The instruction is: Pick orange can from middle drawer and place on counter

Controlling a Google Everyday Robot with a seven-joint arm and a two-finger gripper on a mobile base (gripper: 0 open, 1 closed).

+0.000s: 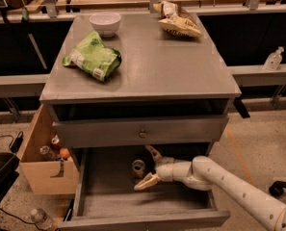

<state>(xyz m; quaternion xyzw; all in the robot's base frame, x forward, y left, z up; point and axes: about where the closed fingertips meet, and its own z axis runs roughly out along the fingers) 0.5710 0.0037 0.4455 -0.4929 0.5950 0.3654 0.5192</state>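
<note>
The orange can (pixel 138 168) stands upright in the open middle drawer (pixel 109 198), near the back of its floor; it looks dull and dark, with a silver top. My gripper (pixel 145 168) reaches into the drawer from the right on a white arm. It is open, with one finger (pixel 153 154) behind the can and the other (pixel 145 181) in front of it, the can between the fingertips. I cannot tell whether the fingers touch the can. The counter (pixel 152 66) is the grey cabinet top above.
On the counter lie a white bowl (pixel 105 22), a green bag (pixel 92 57) and a yellow chip bag (pixel 177 23). A shut drawer front with a knob (pixel 142 133) overhangs the open drawer. A tan crate (pixel 39 170) stands on the left.
</note>
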